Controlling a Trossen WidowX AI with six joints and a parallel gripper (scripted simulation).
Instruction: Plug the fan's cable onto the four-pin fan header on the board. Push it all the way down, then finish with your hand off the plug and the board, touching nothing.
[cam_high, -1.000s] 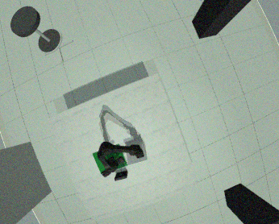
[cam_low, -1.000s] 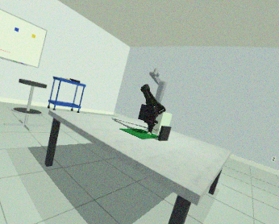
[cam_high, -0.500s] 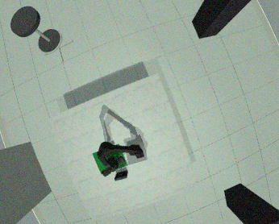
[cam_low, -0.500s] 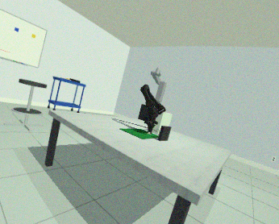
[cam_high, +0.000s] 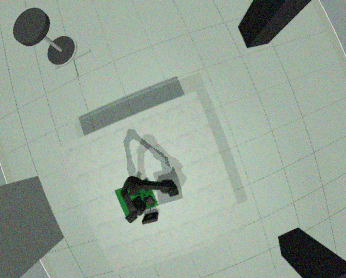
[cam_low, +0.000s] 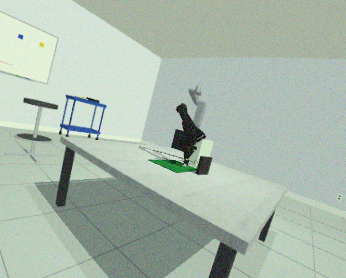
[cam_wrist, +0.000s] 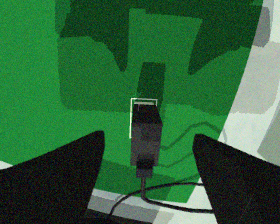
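The black fan plug (cam_wrist: 146, 142) stands in the middle of the wrist view, its far end over the white-outlined four-pin header (cam_wrist: 144, 100) on the green board (cam_wrist: 30, 125) (cam_high: 120, 196) (cam_low: 162, 164). The plug hides most of the header, so how deep it sits cannot be told. A thin black cable (cam_wrist: 143, 186) leaves the plug's near end and curves away to both sides. My gripper (cam_wrist: 149, 140) (cam_low: 186, 163) is open, one black finger on each side of the plug, with visible gaps on both sides. Nothing is held.
A dark block (cam_high: 150, 217) (cam_low: 204, 166) stands on the table (cam_low: 225, 200) right beside the board. The dark arm (cam_high: 155, 185) (cam_low: 186, 120) reaches over the board. A stool (cam_low: 40, 103) and a blue cart (cam_low: 82, 129) stand on the floor beyond the table.
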